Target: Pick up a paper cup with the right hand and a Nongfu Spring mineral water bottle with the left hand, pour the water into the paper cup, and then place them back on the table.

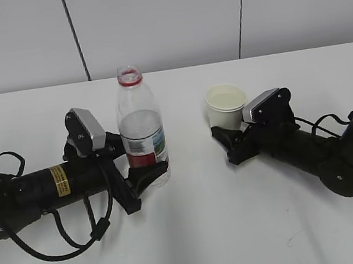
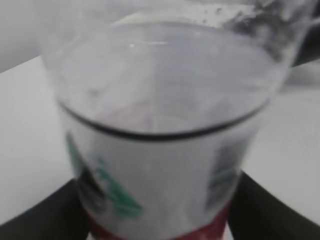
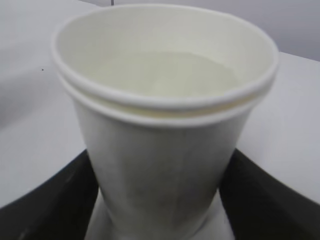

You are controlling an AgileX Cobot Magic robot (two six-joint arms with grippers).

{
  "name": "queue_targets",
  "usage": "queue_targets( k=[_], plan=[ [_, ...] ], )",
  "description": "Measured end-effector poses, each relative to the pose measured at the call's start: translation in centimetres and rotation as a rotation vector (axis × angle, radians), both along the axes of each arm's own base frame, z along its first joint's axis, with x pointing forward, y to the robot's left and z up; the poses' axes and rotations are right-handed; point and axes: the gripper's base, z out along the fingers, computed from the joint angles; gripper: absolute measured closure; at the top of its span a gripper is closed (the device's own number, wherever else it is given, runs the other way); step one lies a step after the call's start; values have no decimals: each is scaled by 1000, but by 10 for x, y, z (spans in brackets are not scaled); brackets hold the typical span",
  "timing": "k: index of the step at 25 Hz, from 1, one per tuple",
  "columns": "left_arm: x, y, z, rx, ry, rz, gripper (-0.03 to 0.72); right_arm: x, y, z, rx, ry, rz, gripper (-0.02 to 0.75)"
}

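In the left wrist view the Nongfu Spring mineral water bottle (image 2: 160,150) is blurred, its neck cut off; the paper cup (image 3: 165,130) base is perhaps hidden.

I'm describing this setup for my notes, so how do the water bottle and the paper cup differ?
The Nongfu Spring mineral water bottle is tall, clear plastic with a red and white label; the paper cup is short, opaque and plain white. The bottle narrows to a red-ringed neck; the cup flares to a wide rolled rim. Both stand upright, open-topped, between gripper fingers.
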Motion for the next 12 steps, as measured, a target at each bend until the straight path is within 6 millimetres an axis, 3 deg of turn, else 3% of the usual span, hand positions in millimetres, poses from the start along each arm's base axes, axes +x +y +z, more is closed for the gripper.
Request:
queue_targets(
  k=[4,12],
  plan=[
    [0,0,0,1,1,1,155,0,0,1,6,-9,0,99],
    [2,7,-1,10,0,-4,140,-12,-7,3,10,18,-64,88]
  ],
)
